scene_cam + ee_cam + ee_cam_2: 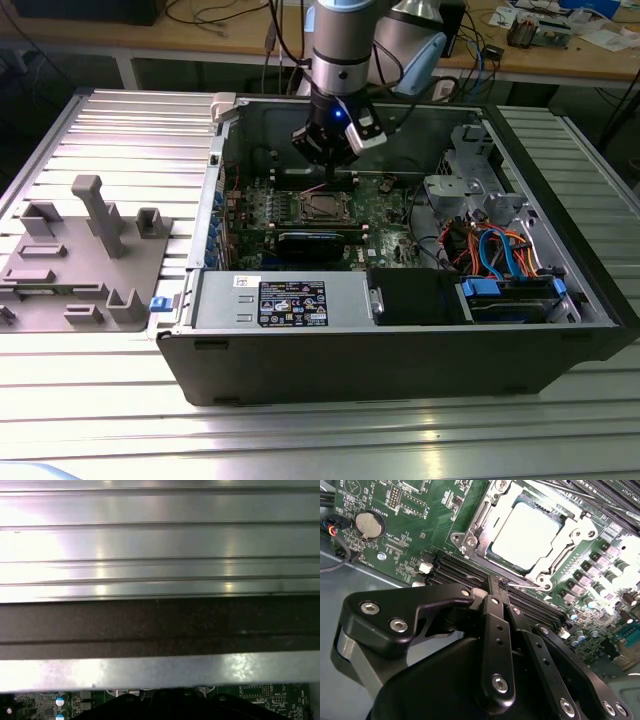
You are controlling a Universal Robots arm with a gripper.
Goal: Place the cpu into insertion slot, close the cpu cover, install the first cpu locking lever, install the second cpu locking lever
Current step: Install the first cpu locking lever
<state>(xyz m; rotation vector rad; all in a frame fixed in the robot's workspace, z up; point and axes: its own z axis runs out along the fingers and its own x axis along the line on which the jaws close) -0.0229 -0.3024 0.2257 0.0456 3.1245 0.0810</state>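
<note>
Tool: the tool hangs inside the open case, over the green board; in the second wrist view its two fingers lie pressed together, nothing between them.
Tool tip: it sits at the edge of the socket, just beside a thin wire lever that runs along that edge; whether tip and lever touch I cannot tell.
Cpu: the cpu lies flat in the slot, its pale metal top facing up, just beyond the tool tip in the second wrist view.
Cover: the cover lies down around the cpu, its window framing the chip top.
Socket in the exterior view: the socket is near the middle of the board, directly under the tool.
Memory slots: dark slots run alongside the socket, between it and the tool body.
Coin cell: a round cell sits on the board, well apart from the socket.
Case surroundings: the case rests on a ribbed metal worktop; a grey fixture stands on the worktop to the exterior view's left of the case.
First wrist view: ribbed worktop, a dark case wall, and a strip of board.
</note>
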